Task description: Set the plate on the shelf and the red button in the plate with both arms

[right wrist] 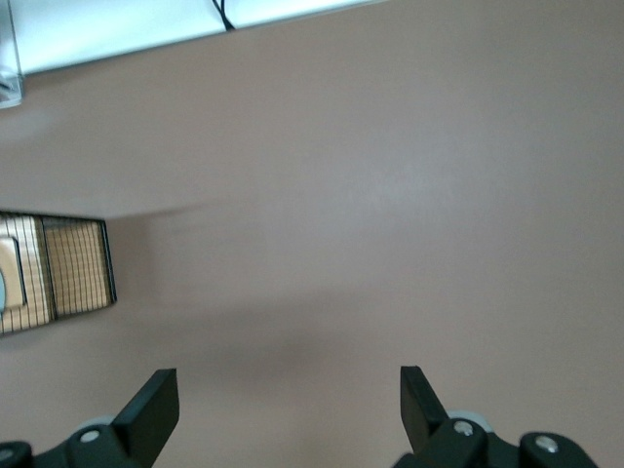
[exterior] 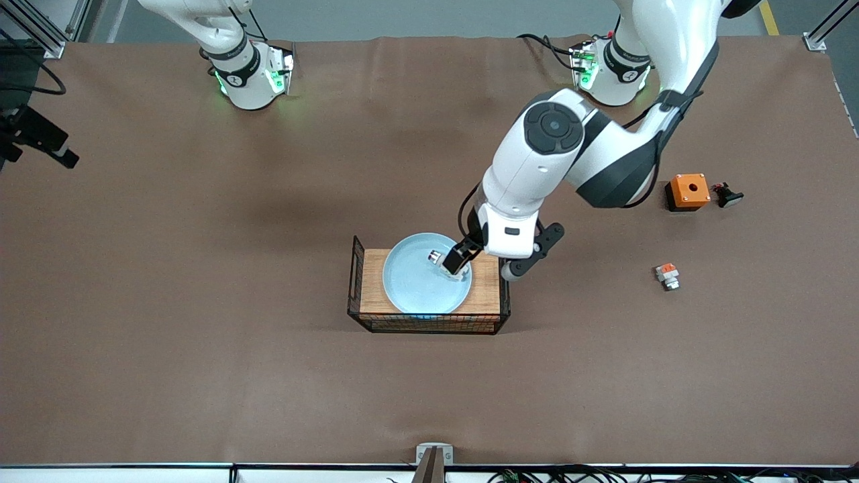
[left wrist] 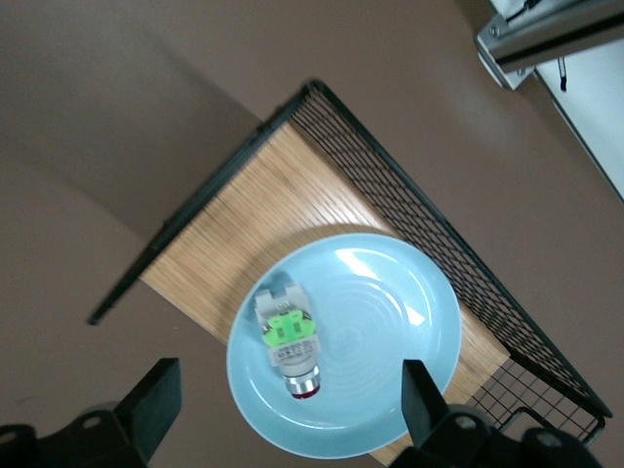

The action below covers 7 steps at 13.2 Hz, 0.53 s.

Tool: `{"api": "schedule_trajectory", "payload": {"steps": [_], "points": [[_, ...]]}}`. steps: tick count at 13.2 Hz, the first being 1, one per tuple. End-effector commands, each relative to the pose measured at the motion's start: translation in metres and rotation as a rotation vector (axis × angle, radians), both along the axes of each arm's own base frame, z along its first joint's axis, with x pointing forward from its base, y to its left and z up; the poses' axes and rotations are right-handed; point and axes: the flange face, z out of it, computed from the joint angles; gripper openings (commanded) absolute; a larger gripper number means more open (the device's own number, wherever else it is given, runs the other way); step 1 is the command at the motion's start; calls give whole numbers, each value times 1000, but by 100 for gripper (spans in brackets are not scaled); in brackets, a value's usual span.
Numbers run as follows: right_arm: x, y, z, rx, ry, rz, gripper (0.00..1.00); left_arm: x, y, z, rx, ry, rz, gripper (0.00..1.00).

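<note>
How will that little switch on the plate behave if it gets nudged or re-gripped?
The red button lies on its side, loose on the plate, with a rounded barrel end, so it may roll. The plate looks glossy, so it would probably slide easily. It is small and likely light. The open left gripper hovers over it.

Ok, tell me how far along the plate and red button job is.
Nearly done, by the look of it. The plate sits on the wooden tray, and the red button lies on the plate, free of any grip. The left gripper hangs open just over the button. The right gripper waits open over bare table. What seems left is for the left arm to pull away.
</note>
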Motion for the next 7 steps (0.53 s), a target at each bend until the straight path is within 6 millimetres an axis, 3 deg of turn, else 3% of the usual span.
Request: {"api": "schedule_trajectory", "payload": {"steps": [1,3,7], "points": [[29,5,4,-22,-24,20,100,1,41,48,104,-57,-18,99],[29,4,3,-25,-16,23,100,2,86,77,174,-41,-58,100],[28,2,-3,-35,0,24,100,3,180,111,324,44,-225,100]]}}
